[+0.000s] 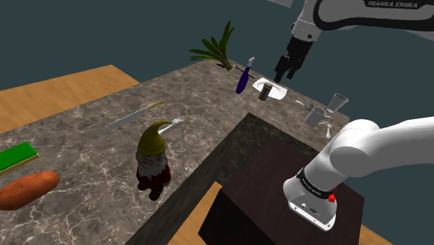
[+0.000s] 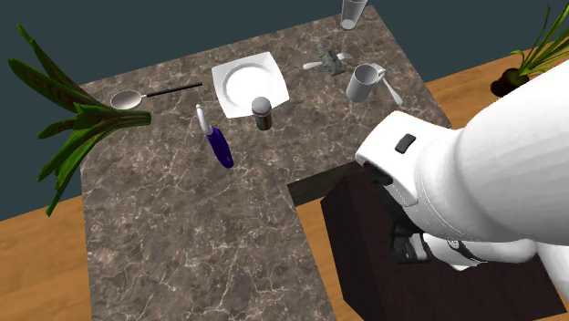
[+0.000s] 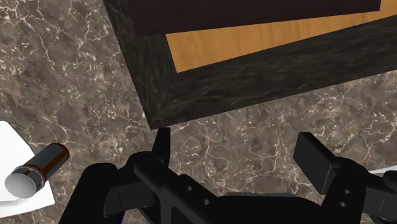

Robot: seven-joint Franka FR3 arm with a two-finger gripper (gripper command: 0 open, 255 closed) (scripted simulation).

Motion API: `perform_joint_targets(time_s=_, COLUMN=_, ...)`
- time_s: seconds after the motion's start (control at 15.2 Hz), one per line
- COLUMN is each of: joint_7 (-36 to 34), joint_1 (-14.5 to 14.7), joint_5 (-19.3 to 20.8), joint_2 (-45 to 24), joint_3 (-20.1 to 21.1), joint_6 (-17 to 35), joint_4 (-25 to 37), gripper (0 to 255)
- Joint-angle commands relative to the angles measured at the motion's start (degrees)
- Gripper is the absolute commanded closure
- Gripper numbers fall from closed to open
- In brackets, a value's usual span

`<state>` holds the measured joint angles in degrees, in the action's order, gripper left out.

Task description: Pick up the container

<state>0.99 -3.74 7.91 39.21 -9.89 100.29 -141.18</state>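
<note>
- the gripper (image 1: 285,69) is hovering above the dark marble tabletop (image 1: 83,139), its fingers (image 3: 315,158) standing wide apart and clasping nothing.
- the container (image 2: 263,113), a small brown jar with a pale lid, is standing upright at the corner of the white plate (image 2: 239,82), off to one side of the gripper.
- a blue-handled utensil (image 2: 217,146) is lying near the jar.

1. The container (image 2: 263,113) stands at the white plate's (image 2: 239,84) edge, open from above.
2. A blue-handled utensil (image 2: 217,144) lies near it, on the plant's (image 2: 73,119) side.
3. Bare marble counter (image 2: 182,237) spreads between the container and the dark stand (image 2: 365,246).
4. The cup (image 2: 363,84) and glass (image 2: 352,11) stand well apart from the container.
5. The gripper (image 1: 286,68) hangs above the counter, fingers spread around bare marble.
</note>
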Motion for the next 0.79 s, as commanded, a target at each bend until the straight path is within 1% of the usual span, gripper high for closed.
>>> perform_joint_targets(time_s=0.0, joint_7=2.4, joint_1=-0.7, joint_5=1.2, joint_2=-2.9, joint_3=-2.4, joint_6=2.9, joint_4=0.3, gripper=0)
perform_joint_targets(time_s=0.4, joint_7=9.6, joint_1=-1.9, joint_5=2.8, joint_2=-12.6, joint_3=-9.1, joint_6=10.6, joint_4=3.4, gripper=0)
perform_joint_targets(time_s=0.73, joint_7=16.3, joint_1=-2.2, joint_5=1.6, joint_2=-22.2, joint_3=-14.5, joint_6=16.3, joint_4=7.9, gripper=0)
